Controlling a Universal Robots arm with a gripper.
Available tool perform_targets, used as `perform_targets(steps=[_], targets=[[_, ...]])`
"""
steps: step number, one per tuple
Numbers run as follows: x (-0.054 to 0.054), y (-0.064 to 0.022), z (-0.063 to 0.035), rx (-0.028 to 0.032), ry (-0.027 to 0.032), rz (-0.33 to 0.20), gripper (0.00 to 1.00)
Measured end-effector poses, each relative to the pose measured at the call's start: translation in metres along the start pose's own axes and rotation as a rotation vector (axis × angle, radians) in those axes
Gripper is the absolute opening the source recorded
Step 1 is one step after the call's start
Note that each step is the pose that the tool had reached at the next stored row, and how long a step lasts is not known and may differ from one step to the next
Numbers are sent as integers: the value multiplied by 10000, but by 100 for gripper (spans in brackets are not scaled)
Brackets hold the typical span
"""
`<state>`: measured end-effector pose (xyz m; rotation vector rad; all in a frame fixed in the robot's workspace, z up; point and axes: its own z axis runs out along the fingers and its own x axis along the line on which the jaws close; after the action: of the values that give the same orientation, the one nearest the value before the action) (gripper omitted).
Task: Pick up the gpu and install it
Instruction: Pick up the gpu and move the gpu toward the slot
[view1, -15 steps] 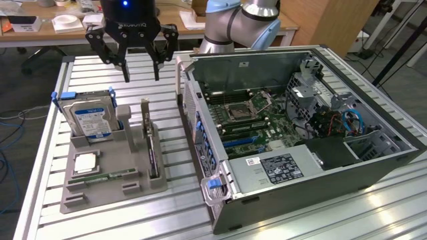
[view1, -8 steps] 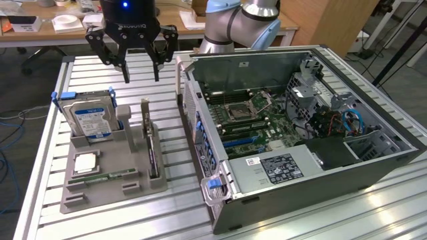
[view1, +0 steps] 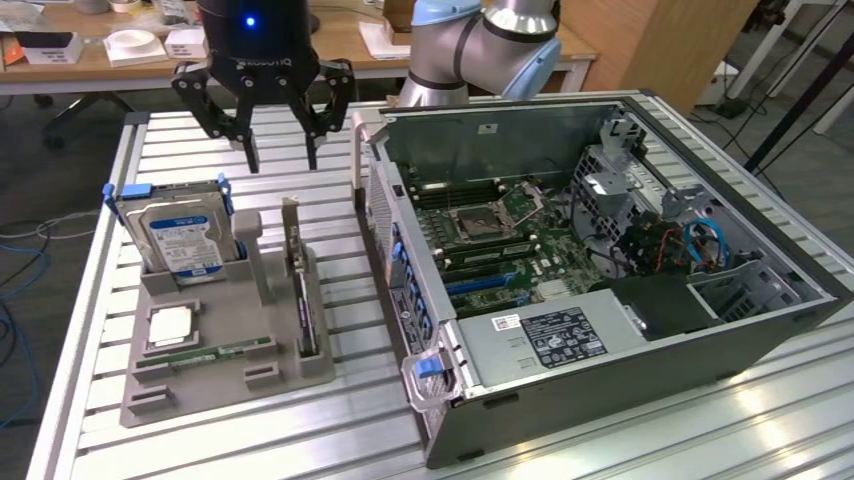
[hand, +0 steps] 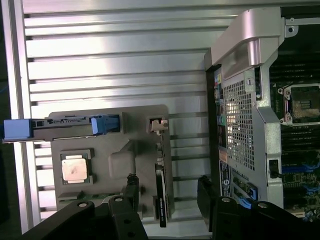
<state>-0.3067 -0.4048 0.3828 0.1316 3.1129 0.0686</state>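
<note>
Black gripper (hand: 168, 189), jaws spread and empty, hovers near the thin black gpu card (hand: 161, 200) standing edgewise in a grey tray (hand: 100, 120) — approach step, we judge, needing centring across it.

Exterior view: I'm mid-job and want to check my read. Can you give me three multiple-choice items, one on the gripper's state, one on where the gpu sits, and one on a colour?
1. The gripper is:
A. shut on the gpu
B. open and empty
C. shut on the hard drive

2. The gpu is:
A. standing on edge in a slot of the gray holder
B. held in the gripper
C. lying flat on top of the hard drive

3. The hard drive's label is:
A. red
B. yellow
C. blue and white

Answers:
1 B: it hangs spread wide with nothing in it, apart from the parts.
2 A: the card stands upright in its slot, beside the hard drive.
3 C: the label facing the exterior view is blue with white.
</note>
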Motion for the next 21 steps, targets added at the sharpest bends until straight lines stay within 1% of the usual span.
perform_targets(steps=[13,14,21], targets=[[2,-1,26,0,0,0,59],[3,-2,41,0,0,0,59],[4,-3,60,0,0,0,59]])
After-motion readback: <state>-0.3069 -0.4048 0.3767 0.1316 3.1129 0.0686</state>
